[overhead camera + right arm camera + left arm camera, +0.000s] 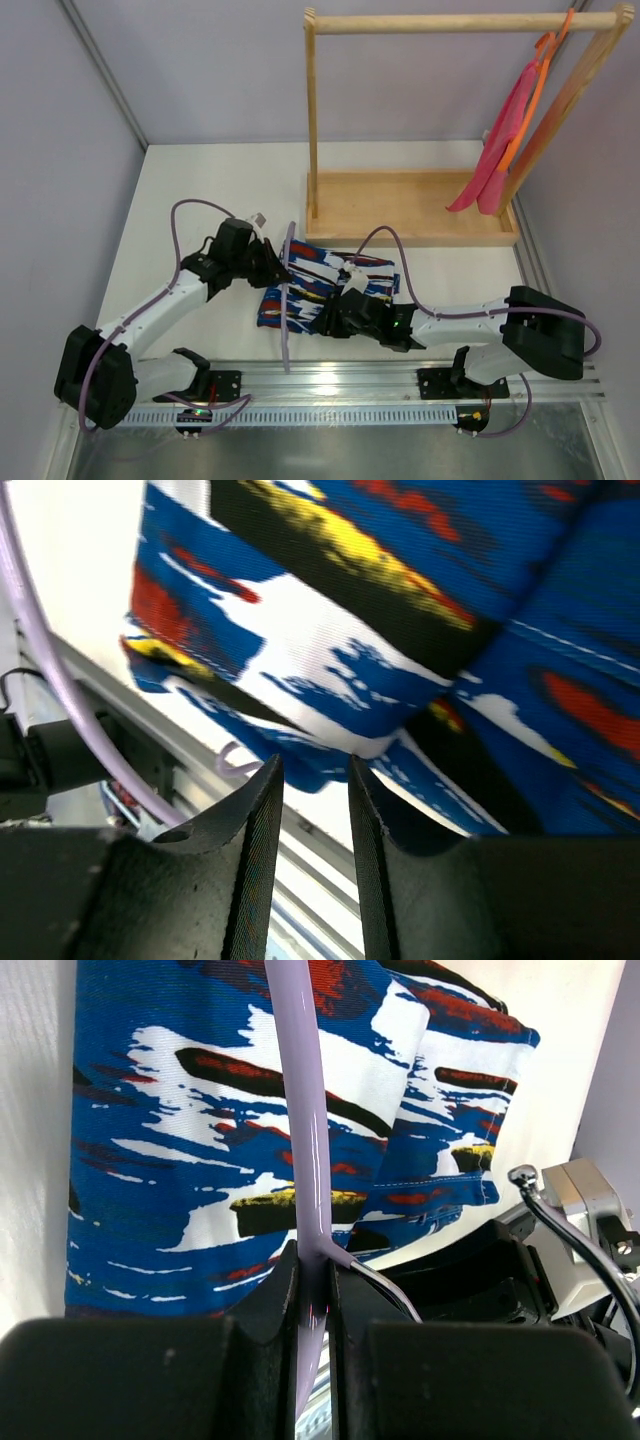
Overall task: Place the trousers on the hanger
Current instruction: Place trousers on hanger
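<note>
— Lavender plastic, that thin hanger [300, 1110]. The left end effector [312, 1285] has it pinched tight, with the bar running straight up the middle of the left wrist view, across the trousers [170, 1160].

— Where are the trousers, exactly?

— Folded on the worktop [200, 190], in the middle of the overhead view, just below the wooden rack [400, 205]. The hanger lies over their left part. As far as I can tell, nothing is threaded over it yet.

— And the other arm?

— From where I stand, the right end effector [312, 780] sits at the cloth's lower right edge. Its jaws are parted only a crack and I see nothing between them.

— So what worries you?

— Three things. With that narrow an opening it may catch only the top layer, and then the fold would fall open on the lift. The cloth is soft and long, so an uneven drape could let it slide off the bar. And the bar is thin and gripped at one spot, so the cloth's weight might twist it in the grip. The two arms are also working close together there, and they could knock each other.
</note>
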{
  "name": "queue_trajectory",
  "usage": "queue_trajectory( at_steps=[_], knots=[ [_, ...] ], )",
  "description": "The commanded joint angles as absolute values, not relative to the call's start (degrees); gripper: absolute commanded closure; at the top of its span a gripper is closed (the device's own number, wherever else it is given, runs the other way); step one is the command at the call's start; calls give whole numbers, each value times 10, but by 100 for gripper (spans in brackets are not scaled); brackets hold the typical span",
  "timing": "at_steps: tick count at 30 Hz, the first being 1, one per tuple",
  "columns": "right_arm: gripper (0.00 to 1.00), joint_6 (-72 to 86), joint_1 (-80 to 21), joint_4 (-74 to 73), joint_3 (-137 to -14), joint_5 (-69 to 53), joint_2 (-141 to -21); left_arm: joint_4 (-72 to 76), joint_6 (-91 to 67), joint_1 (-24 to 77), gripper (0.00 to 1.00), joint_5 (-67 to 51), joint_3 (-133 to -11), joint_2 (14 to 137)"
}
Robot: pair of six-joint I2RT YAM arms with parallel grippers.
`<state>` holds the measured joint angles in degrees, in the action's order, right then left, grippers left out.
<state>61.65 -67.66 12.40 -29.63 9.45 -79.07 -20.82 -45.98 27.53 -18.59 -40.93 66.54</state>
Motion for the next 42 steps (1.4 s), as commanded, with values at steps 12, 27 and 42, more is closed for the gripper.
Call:
queue_trajectory(
  at_steps=[12,27,42],
  knots=[
    [53,636,-677,-39,-348,177,-724,-252,-417,265,100,-155,-401,684],
    [38,661,-573,-3,-341,219,-689,-151,-479,262,100,-238,-356,704],
    [39,658,-590,176,-352,122,-895,-151,-480,240,100,-227,-354,701]
  ],
)
